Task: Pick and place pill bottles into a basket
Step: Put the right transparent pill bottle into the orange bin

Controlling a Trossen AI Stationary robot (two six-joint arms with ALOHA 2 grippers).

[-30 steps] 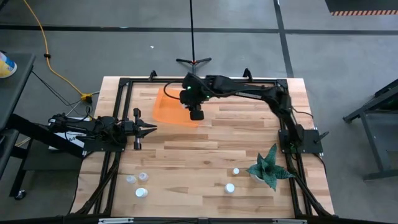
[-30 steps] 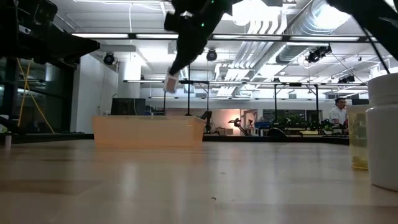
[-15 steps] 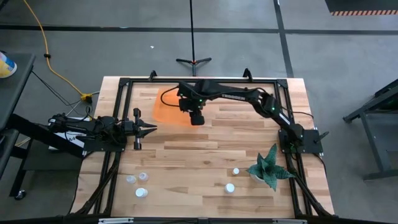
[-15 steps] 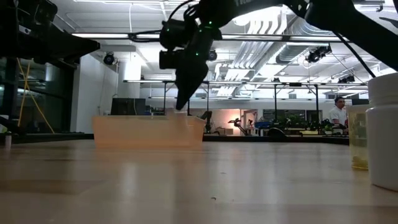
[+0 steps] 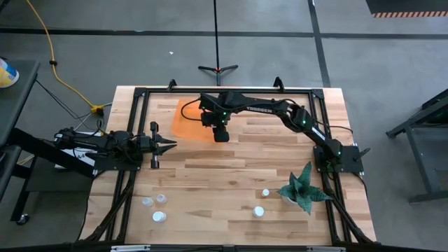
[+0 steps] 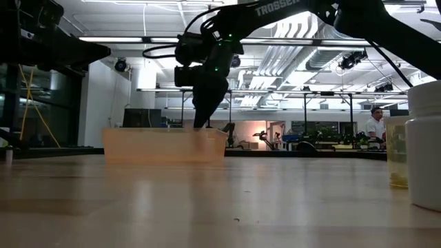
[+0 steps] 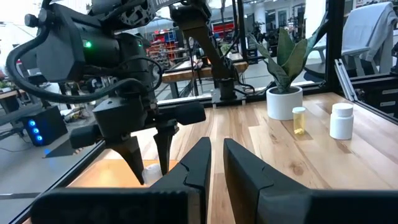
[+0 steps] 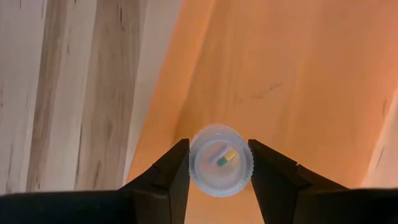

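Our right gripper (image 8: pixel 219 163), jaws clamped on a small translucent pill bottle (image 8: pixel 221 160), hangs inside the shallow orange plastic basket (image 8: pixel 298 74); next we must release it.

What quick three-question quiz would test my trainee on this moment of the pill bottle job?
1. True or false: the right claw is shut on a pill bottle over the orange basket.
2. How many pill bottles stand on the table in the high view? A) two B) five C) eight
3. Fill in: the two bottles nearest the right arm's base stand beside the potted ____.

Key: 1 true. 2 B: three near the left arm's side, two by the pot. 3 plant.
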